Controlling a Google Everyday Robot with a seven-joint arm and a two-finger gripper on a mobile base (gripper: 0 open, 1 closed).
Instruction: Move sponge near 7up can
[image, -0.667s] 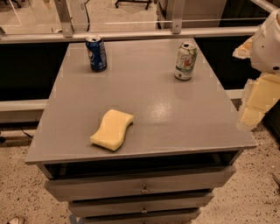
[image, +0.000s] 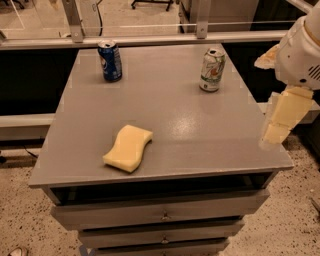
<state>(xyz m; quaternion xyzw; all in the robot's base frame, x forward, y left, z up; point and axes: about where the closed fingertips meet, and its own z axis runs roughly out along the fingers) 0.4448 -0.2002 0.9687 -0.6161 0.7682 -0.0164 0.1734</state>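
Observation:
The pale yellow sponge (image: 128, 148) lies flat on the front left part of the grey table top (image: 170, 105). The 7up can (image: 212, 69), silver-white with green and red markings, stands upright at the back right of the table. My gripper (image: 280, 120) hangs at the table's right edge, pointing down, level with the front right corner. It is far right of the sponge, in front of the can, and holds nothing that I can see.
A dark blue can (image: 110, 60) stands upright at the back left of the table. Drawers (image: 162, 216) sit under the table front. A metal rail (image: 150, 39) runs behind the table. Speckled floor lies around it.
My gripper and arm have shifted slightly left, toward the table's right edge. The sponge and both cans have not moved.

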